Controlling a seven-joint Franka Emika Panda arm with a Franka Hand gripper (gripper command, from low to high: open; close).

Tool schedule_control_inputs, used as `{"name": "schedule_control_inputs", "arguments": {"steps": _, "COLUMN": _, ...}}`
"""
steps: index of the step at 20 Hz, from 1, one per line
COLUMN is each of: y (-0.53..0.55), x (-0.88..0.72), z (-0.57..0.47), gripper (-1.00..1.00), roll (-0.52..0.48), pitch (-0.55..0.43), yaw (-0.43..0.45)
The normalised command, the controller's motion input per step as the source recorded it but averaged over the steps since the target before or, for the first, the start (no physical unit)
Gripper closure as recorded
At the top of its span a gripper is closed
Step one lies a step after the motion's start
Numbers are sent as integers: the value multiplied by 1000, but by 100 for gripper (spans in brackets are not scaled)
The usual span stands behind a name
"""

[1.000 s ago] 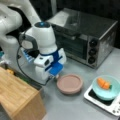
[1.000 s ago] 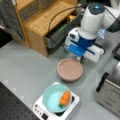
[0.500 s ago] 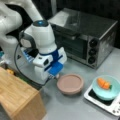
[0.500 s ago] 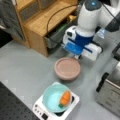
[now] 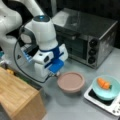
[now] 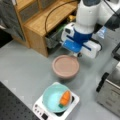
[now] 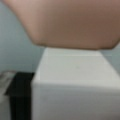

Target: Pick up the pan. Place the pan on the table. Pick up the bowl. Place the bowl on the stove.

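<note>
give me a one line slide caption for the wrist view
Wrist view: the salmon-pink pan fills the top of the frame, close above a white block, with grey table behind.

Both front views are soft and blurred throughout, with edges smeared. Light is even and fairly bright on the light-grey tabletop (image 5: 75, 105), while the background at a front view's top is dark. The silver-black toaster oven's (image 5: 87, 37) top carries a dull sheen. A faint shadow lies beneath the round salmon-pink pan (image 6: 65, 66). The wrist view is badly out of focus, the pan (image 7: 70, 22) a pink blur.
</note>
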Motion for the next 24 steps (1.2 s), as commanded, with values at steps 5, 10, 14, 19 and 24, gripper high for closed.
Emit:
{"name": "schedule_control_inputs", "arguments": {"steps": 5, "y": 47, "x": 294, "z": 330, "gripper": 100, "roll": 125, "pitch": 249, "yaw": -59}}
{"name": "schedule_control_inputs", "arguments": {"steps": 10, "y": 91, "x": 211, "z": 285, "gripper": 100, "roll": 134, "pitch": 209, "yaw": -77}}
{"name": "schedule_control_inputs", "arguments": {"steps": 14, "y": 153, "x": 147, "z": 355, "gripper": 100, "roll": 136, "pitch": 202, "yaw": -105}}
{"name": "schedule_control_inputs", "arguments": {"steps": 19, "y": 121, "x": 135, "z": 269, "gripper": 100, "roll": 145, "pitch": 179, "yaw": -109}}
{"name": "schedule_control_inputs", "arguments": {"steps": 24, "y": 69, "x": 161, "z": 247, "gripper": 100, "roll": 142, "pitch": 167, "yaw": -94}}
